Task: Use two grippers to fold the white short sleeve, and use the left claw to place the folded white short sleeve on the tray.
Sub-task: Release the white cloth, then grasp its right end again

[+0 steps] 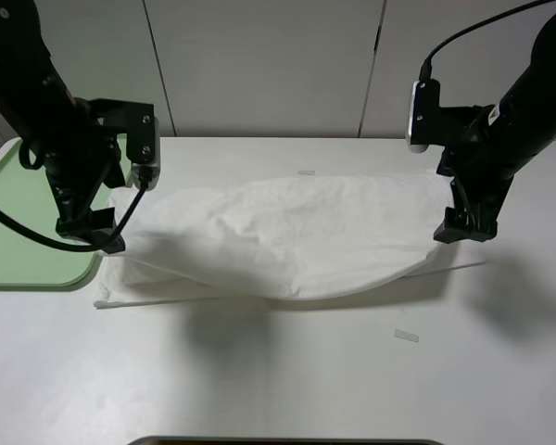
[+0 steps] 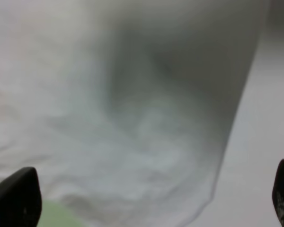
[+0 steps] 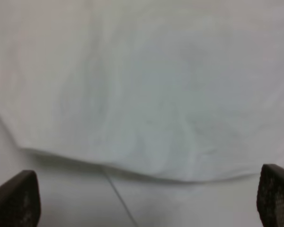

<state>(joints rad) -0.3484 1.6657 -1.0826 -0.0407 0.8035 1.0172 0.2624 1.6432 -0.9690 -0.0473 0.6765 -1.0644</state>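
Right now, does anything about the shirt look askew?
Yes: the white short sleeve is folded unevenly. Its top layer bulges in the middle, and the lower layer pokes out along the near edge at both ends.

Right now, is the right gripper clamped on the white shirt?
No: in the wrist view the right gripper has its fingers wide apart with nothing between them; the white shirt lies beyond them.

The shirt [image 1: 287, 236] is soft, matt white cloth, rumpled into shallow folds (its weave too blurred to make out up close). Under it the worktop [image 1: 287, 380] is smooth, matt and off-white. The tray [image 1: 18, 222] just beside the left hand [image 1: 91, 238] looks like pale green plastic with a dull sheen. The right hand [image 1: 463, 229] is matt black, its fingers [image 3: 274, 196] faced with dimpled, rough-looking pads.
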